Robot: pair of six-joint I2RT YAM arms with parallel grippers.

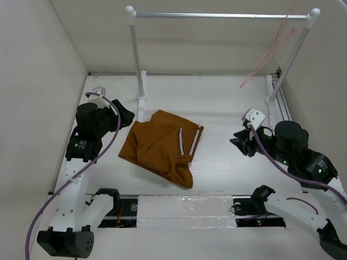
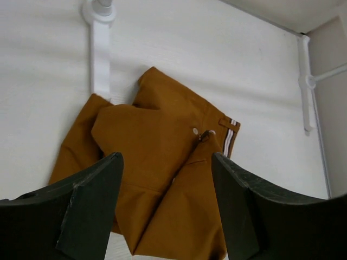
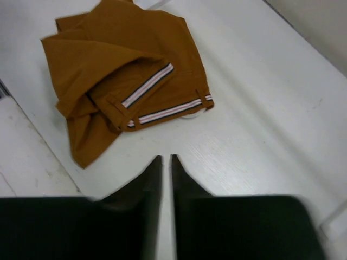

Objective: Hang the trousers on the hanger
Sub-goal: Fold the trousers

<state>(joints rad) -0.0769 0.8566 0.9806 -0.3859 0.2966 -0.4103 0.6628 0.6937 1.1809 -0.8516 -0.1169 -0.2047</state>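
Note:
The rust-brown trousers (image 1: 157, 149) lie crumpled in the middle of the table, their striped waistband lining (image 1: 187, 141) turned up on the right side. The pink wire hanger (image 1: 269, 51) hangs from the right end of the rail, far from both arms. My left gripper (image 1: 126, 116) hovers at the trousers' left edge. In the left wrist view it (image 2: 166, 162) stands wide open above the cloth (image 2: 157, 135), holding nothing. My right gripper (image 1: 239, 143) is to the right of the trousers. In the right wrist view it (image 3: 166, 158) has its fingers almost together over bare table, short of the waistband (image 3: 162, 111).
A silver rail (image 1: 217, 15) on white posts (image 1: 136, 59) spans the back, with the left post's foot (image 2: 99, 49) touching the trousers' far edge. White walls close in left, right and back. A taped strip (image 1: 184, 208) runs along the near edge between the arm bases.

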